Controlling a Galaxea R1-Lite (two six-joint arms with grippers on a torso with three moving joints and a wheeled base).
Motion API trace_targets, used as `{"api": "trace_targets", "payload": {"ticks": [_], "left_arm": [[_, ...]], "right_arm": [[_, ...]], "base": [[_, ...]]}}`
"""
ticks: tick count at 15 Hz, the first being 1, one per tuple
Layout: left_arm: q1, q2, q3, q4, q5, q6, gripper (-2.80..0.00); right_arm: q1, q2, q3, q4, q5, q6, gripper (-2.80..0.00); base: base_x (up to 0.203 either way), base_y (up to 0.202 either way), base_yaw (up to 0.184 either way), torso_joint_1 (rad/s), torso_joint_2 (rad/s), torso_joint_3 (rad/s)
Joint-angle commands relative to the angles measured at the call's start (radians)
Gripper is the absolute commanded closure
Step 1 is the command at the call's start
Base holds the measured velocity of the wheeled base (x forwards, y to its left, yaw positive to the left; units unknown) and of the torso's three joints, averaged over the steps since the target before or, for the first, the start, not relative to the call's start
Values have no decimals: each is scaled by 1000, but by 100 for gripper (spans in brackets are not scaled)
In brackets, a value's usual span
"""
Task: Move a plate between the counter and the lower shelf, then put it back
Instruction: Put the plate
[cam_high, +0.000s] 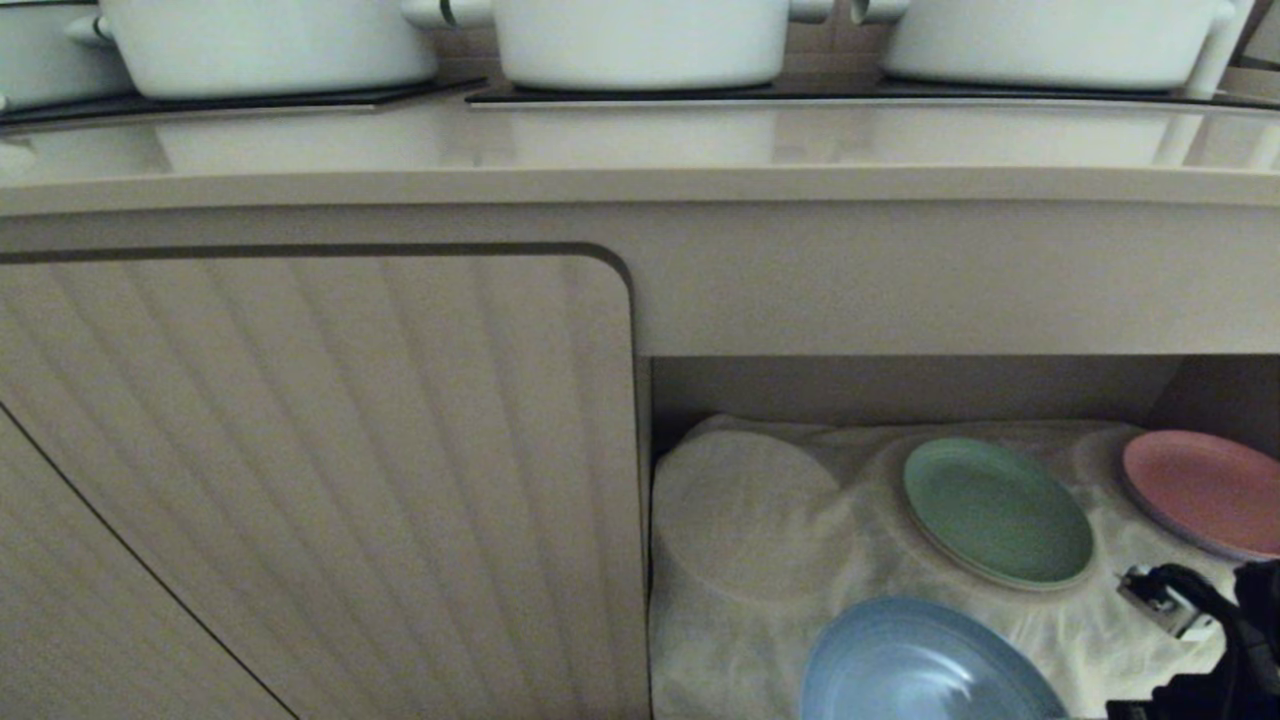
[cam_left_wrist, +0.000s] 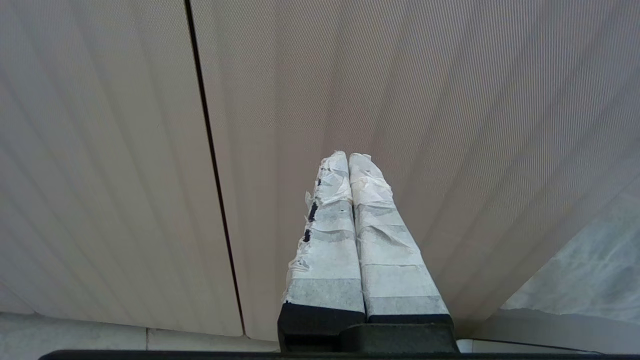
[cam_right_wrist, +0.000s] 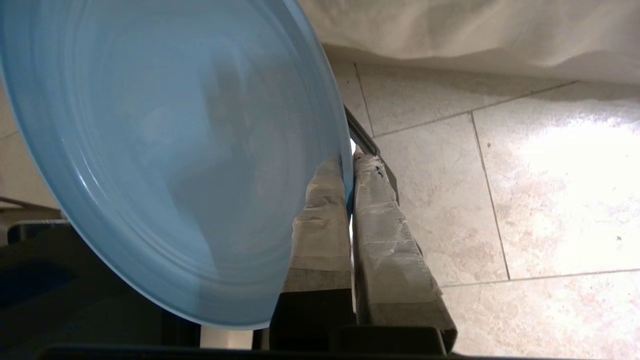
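Beige smooth counter (cam_high: 600, 150) tops a cloth-floored lower shelf (cam_high: 860, 520). Before that recess, the small round glossy light-blue plate (cam_right_wrist: 165, 150) is pinched at its rim by the right gripper (cam_right_wrist: 351, 165). The left gripper (cam_left_wrist: 348, 159) is closed, empty.

In front of the lower shelf (cam_high: 900, 385), the plate (cam_high: 925, 665) is held before two others, under the counter (cam_high: 640, 150).

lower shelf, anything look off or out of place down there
Nothing is broken or spilled. The white cloth lining the lower shelf is wrinkled and bunched. The blue plate isn't lying flat like the green plate and pink plate: the right hand holds it by the rim.
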Motion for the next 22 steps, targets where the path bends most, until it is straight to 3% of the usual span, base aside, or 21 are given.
{"api": "trace_targets", "payload": {"ticks": [1,22], "left_arm": [[0,0,-1,0,1,-1,0],[0,0,-1,0,1,-1,0]], "right_arm": [[-3,-13,16,-2,2,1,0],[-6,-47,12,27,5,6,0]], "base": [[0,0,0,0,0,0],[0,0,0,0,0,0]]}}
